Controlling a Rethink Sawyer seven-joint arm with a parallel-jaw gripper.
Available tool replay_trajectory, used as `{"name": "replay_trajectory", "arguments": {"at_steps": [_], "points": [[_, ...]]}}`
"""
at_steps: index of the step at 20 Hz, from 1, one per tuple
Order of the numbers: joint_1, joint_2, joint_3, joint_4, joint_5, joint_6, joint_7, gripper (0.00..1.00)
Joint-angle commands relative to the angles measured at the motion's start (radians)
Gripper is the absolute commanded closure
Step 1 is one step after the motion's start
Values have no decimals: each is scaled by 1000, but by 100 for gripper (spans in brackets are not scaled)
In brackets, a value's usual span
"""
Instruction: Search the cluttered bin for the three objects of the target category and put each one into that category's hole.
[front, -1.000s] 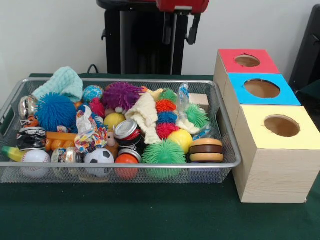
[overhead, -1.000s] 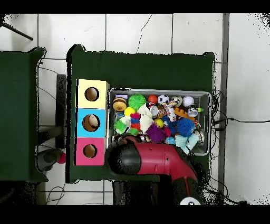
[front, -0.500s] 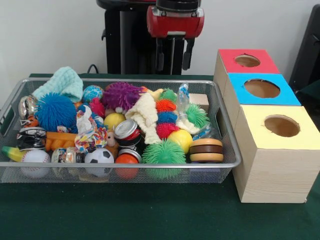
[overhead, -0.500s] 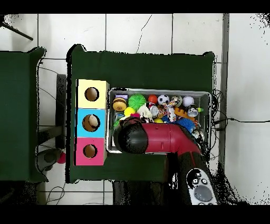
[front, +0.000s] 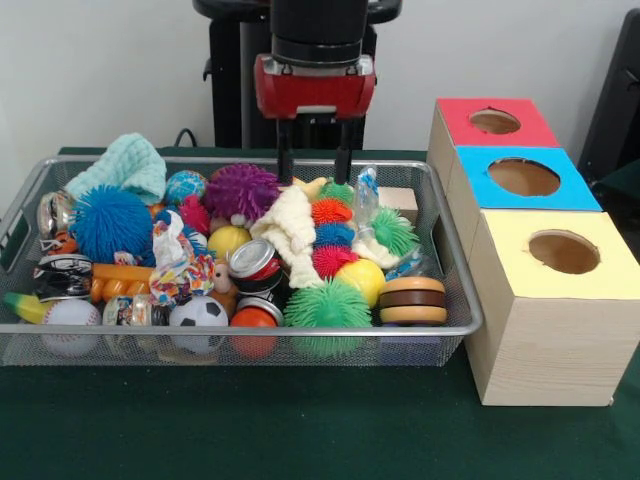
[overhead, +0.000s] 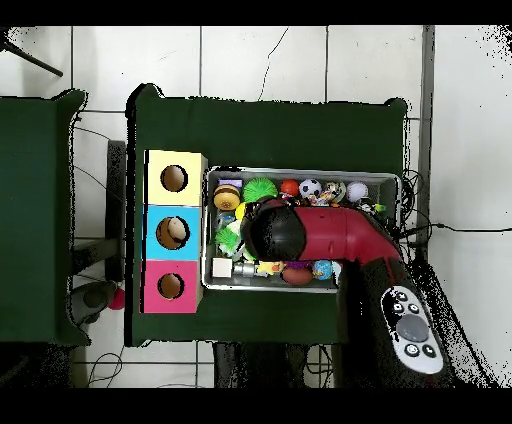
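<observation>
While hanging over the far middle of the wire bin (front: 455, 300), the gripper (front: 314, 165) is showing 2 black fingers spread apart with nothing between them, tips just above the purple spiky ball (front: 243, 190) and the cream cloth (front: 290, 225). Which category is wanted is not telling from here; spiky balls, sports balls and cans are all lying heaped together in the bin. 3 wooden boxes are standing right of the bin: red top (front: 497, 122) farthest, blue top (front: 524, 178) in the middle, yellow top (front: 563, 253) nearest.

Risks, as judged: fingers coming down into this heap could be snagging the cloth or pinching 2 neighbours at once, since things are touching on all sides. Soft spikes may be slipping free mid-carry.
</observation>
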Motion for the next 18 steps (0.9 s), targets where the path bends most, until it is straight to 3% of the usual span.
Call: {"name": "replay_trajectory", "arguments": {"at_steps": [1,18], "points": [[-67,93,122,-117,-93,51,-191,0],[-133,176,161,-173,-217,42,-174,0]]}}
